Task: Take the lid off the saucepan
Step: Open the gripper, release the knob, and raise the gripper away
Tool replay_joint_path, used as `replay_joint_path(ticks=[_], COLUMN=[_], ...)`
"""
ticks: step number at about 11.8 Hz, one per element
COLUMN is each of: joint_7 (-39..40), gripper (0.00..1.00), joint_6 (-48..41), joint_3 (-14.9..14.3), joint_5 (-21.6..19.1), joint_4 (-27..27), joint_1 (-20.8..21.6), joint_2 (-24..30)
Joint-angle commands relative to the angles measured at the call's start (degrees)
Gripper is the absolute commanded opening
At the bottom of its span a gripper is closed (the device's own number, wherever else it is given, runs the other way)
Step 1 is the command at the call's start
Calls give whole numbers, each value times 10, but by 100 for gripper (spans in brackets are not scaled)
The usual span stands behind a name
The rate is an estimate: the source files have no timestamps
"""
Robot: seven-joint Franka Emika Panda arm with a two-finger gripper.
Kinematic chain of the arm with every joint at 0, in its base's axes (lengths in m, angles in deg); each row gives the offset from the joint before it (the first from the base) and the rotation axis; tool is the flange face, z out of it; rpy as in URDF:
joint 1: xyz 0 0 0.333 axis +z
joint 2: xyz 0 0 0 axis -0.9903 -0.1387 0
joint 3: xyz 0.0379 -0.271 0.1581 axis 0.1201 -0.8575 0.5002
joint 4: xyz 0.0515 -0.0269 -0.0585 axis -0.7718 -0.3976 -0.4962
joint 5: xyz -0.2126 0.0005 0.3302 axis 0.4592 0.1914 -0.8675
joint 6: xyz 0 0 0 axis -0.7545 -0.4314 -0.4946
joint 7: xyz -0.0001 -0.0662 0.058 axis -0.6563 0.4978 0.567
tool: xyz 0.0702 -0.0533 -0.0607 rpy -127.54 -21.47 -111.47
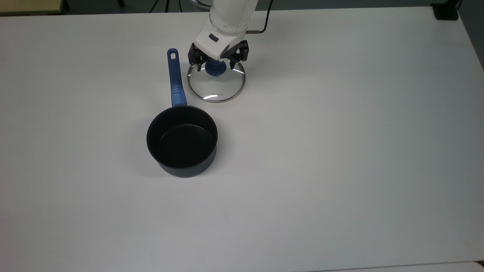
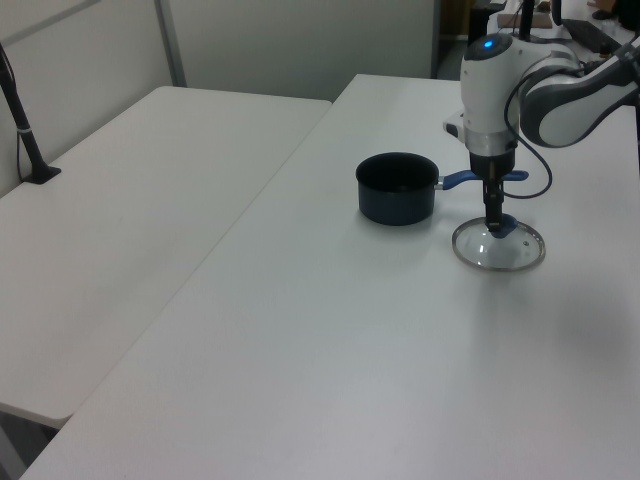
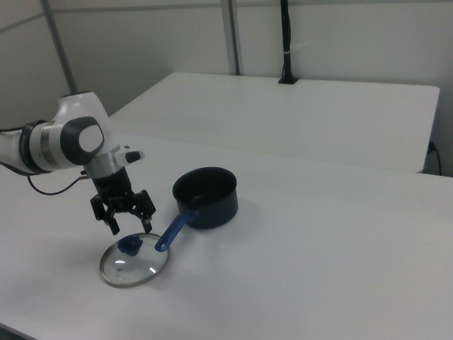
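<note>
Gripper [image 3: 130, 228] spread, above knob | lid [image 1: 216, 84] flat on table beneath it

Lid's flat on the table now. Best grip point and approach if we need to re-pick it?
Grip the blue knob, coming straight down from above. The lid lies flat on the table, its thin rim flush, so the raised knob is the only graspable part. The open tool hangs right above it.
</note>
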Motion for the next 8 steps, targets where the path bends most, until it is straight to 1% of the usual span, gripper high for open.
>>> replay_joint_path(ticks=[1, 2, 4, 5, 6, 7, 8], joint_7=[-30, -55, -85, -99, -99, -99, -95], gripper=[100, 100, 100, 100, 100, 100, 100], joint_6=[-87, -137, -205, -241, -263, -265, -263], joint_3=[2, 2, 2, -4, -13, -59, -94], joint_5=[-9, -31, -80, -95, -101, -106, -131], joint_4=[99, 167, 279, 322, 345, 347, 347], joint_1=[8, 8, 9, 8, 1, 8, 17], joint_2=[8, 6, 9, 10, 10, 14, 14])
